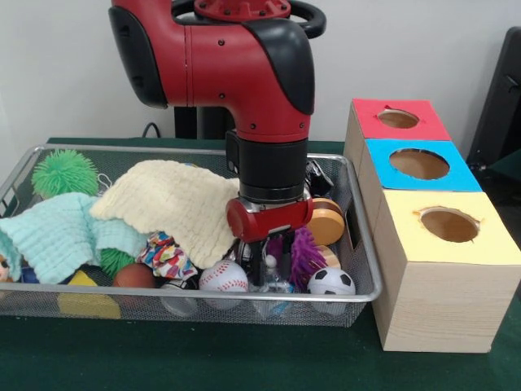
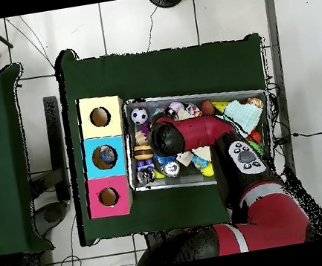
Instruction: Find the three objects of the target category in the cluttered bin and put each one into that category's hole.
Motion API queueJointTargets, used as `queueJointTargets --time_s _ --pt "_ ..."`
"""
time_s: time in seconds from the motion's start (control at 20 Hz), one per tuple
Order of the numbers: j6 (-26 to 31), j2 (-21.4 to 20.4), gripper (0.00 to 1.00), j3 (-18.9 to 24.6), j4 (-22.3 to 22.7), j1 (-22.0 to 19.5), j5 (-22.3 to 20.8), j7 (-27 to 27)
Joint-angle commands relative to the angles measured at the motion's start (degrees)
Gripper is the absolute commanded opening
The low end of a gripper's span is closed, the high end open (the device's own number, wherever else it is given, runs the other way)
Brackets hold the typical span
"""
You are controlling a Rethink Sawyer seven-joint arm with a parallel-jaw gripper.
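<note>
Three holes wait in the box to one side, and none of the bin's balls looks to have left the bin yet, though the overhead view shows something small inside the blue hole that I cannot identify. My guess is that the search-and-pick step is in hand.

Nearest me, just below the gripper, a baseball and a soccer ball lie against the front wall of the mesh bin, one on each side of it, with a small clear bottle between them right under the black fingers. The gripper hangs low among the clutter; it is spread wide, but whether it is pinching anything I cannot tell, as the toys crowd round its tips. A purple spiky toy sits just beside it, a wooden disc a little behind.

Which category is wanted is not shown. If it is balls, the next move calls for a clean closing on one of the two nearest and a lift clear of the rim toward the wooden box.

Further back, a cream cloth and a mint cloth cover much of the bin and may hide more; a green spiky ball sits in the far corner. From above, the arm covers the middle of the bin.
</note>
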Motion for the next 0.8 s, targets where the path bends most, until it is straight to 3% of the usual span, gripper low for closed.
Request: queueJointTargets --time_s 0.05,0.8 --pt "7.47 4.23 0.0 -1.23 -3.12 -1.09 -2.35 1.79" --pt "6.57 4.25 0.0 -0.07 -2.59 -2.12 -2.27 2.28"
